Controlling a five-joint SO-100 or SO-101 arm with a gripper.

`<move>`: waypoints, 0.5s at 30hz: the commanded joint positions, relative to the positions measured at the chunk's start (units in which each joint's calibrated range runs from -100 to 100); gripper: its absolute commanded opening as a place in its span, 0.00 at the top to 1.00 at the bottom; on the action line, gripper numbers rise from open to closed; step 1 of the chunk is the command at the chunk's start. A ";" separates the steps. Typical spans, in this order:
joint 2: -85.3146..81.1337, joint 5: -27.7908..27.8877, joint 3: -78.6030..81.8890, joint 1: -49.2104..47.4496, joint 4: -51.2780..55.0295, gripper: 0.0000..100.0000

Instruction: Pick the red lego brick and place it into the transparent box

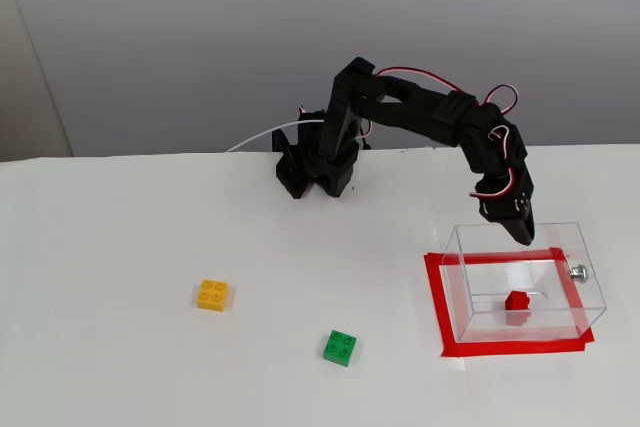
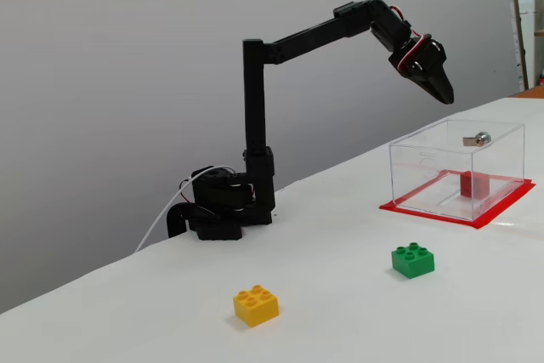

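While the black two-finger gripper [image 1: 522, 235] hangs over the back wall of the clear plastic rectangular box [image 1: 500, 322], one fixed view shows the small square red lego brick [image 1: 517, 301] lying on the box floor, apart from the walls, nothing touching it. Jaws look closed to a point, holding nothing. Box sits inside a red tape rectangle [image 1: 436, 297] near the table's right edge, silver knob [image 1: 577, 270] on its right wall. Yellow plastic brick [image 1: 212, 295] left of centre on the white table [image 1: 120, 247]; green plastic brick [image 1: 341, 347] nearer the front edge, between yellow brick and box.

The other fixed view, from the side: gripper [image 2: 444, 93] well above the box [image 2: 425, 163], tips together, empty. Red brick [image 2: 473, 184] on the floor inside. Green brick [image 2: 413, 260] in front of the box, yellow brick [image 2: 256, 305] further left, near the front edge.
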 commanded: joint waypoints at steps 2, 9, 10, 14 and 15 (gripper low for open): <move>-7.03 0.06 -0.45 3.76 1.55 0.98; -17.21 0.37 -0.54 13.60 3.64 0.98; -18.83 0.37 -0.54 15.44 3.90 0.98; -24.26 0.37 -0.45 24.09 4.85 0.98; -25.53 0.37 0.00 26.16 5.20 0.98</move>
